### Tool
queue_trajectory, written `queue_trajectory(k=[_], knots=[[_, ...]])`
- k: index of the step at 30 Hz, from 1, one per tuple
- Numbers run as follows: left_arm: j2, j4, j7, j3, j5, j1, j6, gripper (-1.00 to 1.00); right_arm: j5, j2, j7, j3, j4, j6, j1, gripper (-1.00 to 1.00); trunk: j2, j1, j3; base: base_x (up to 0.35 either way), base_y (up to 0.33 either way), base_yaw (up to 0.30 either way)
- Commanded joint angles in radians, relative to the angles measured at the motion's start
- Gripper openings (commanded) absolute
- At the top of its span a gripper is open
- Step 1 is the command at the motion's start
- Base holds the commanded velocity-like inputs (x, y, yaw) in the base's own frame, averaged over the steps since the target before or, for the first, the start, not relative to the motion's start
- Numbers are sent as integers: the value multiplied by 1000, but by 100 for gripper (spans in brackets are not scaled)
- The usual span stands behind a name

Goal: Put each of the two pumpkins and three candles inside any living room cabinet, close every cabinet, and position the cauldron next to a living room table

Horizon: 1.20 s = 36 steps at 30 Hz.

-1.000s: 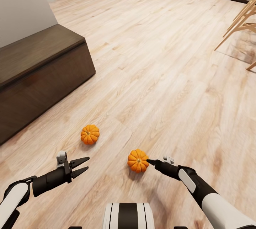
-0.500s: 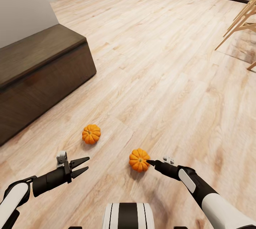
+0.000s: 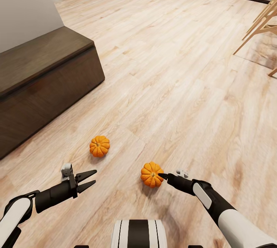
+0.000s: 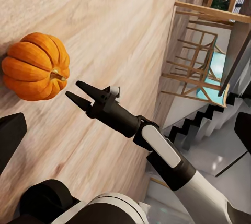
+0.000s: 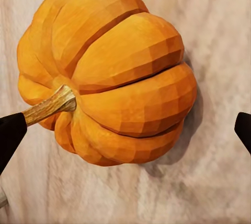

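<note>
The wooden floor (image 3: 173, 86) spans the head view. At about ten o'clock stands the long, low dark-brown cabinet (image 3: 42, 82), its visible fronts flush, so nothing appears to have been stowed yet. At two o'clock, the pale legs of a wooden chair (image 3: 261, 24) enter the scene. Both pumpkins lie on the floor: the far pumpkin (image 3: 99, 146) at roughly seven to eight o'clock, well apart from the cabinet, and the near pumpkin (image 3: 151, 174) just right of centre. The right gripper (image 3: 163, 176) sits at the near pumpkin's side, its fingers spread on either flank of the fruit in the right wrist view (image 5: 107, 75) and not yet clamped. The left gripper (image 3: 91, 179) hovers empty at seven o'clock, fingers apart. By this evidence the task is at its first pickup: two pumpkins, three candles, the cabinet check and the cauldron placement all seem to remain.
</note>
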State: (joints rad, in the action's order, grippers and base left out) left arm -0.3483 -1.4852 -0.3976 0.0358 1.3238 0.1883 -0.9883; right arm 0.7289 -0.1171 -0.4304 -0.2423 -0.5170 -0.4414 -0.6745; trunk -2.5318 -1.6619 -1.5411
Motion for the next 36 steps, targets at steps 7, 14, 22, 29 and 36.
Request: queue_trajectory(k=[7, 14, 22, 29, 36], knots=[[0, 2, -6, 1, -3, 0, -4, 100, 6, -1, 0, -5, -1, -2, 0, 100, -1, -2, -16, 0, 0, 0], [0, 2, -6, 1, -3, 0, -4, 100, 6, 0, 0, -5, -1, -2, 0, 100, -2, -4, -35, 0, 0, 0], [0, 3, -6, 1, -3, 0, -4, 100, 6, 1, -1, -5, -1, -2, 0, 100, -3, -5, -43, 0, 0, 0], [0, 3, -6, 1, -3, 0, -4, 100, 6, 1, -1, -5, -1, -1, 0, 100, -3, -5, -43, 0, 0, 0], [0, 3, -6, 0, -5, 0, -4, 100, 6, 0, 0, -5, -1, 1, 0, 100, -3, -5, -43, 71, 0, 0]])
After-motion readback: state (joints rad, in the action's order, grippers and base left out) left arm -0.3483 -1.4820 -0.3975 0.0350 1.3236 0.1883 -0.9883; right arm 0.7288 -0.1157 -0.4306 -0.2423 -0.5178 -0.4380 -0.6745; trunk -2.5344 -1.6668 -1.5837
